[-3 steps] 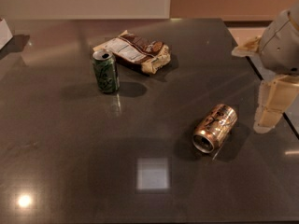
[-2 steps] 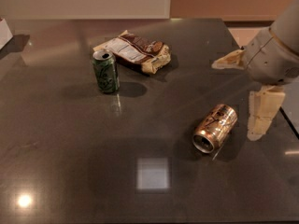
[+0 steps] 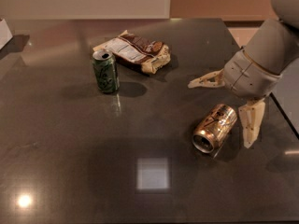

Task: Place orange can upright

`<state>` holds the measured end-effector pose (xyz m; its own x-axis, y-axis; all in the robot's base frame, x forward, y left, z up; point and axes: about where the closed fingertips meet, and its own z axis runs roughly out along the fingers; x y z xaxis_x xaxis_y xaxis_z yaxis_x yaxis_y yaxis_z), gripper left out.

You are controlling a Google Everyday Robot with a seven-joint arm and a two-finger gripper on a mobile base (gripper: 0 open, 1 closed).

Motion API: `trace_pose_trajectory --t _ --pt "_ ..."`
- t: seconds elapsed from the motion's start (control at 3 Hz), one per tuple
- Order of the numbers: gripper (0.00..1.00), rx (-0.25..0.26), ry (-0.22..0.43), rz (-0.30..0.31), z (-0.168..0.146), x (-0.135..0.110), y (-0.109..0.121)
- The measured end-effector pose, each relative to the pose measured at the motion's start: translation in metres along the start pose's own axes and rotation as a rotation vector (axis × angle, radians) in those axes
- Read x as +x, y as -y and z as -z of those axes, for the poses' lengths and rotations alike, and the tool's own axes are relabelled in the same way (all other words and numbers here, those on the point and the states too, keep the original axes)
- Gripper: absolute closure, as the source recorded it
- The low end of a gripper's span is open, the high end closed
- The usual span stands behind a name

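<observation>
The orange can [image 3: 215, 127] lies on its side on the dark table [image 3: 70, 139], right of the middle, its open top facing the front left. My gripper [image 3: 220, 110] hangs just above and to the right of it, open. One pale finger [image 3: 205, 81] points left behind the can. The other finger [image 3: 250, 122] points down beside the can's right end. Neither finger touches the can.
A green can [image 3: 105, 71] stands upright at the back left. A crumpled chip bag [image 3: 135, 51] lies behind it. The table's right edge [image 3: 282, 111] runs close to my arm. A white object [image 3: 3, 32] sits at the far left edge.
My gripper has moved left from the table's right edge toward the orange can and now straddles its far end. The cans and bag have not moved.
</observation>
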<state>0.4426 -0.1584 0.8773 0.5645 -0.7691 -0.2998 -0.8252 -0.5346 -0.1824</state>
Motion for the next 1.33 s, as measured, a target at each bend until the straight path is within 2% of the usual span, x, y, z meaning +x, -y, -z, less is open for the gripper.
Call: trace_pose_trajectory --t 0.33,0.67,1.0,1.33 --pt "0.0 -0.036 -0.015 0.18 -0.014 0.001 -0.002" --pt "0.0 -0.081 -0.044 0.321 -0.023 0.0 -0.004" --pt "0.18 -0.135 -0.057 0.388 -0.026 0.0 -0.005" --pt "0.41 -0.18 -0.069 0.407 -0.026 0.001 -0.003"
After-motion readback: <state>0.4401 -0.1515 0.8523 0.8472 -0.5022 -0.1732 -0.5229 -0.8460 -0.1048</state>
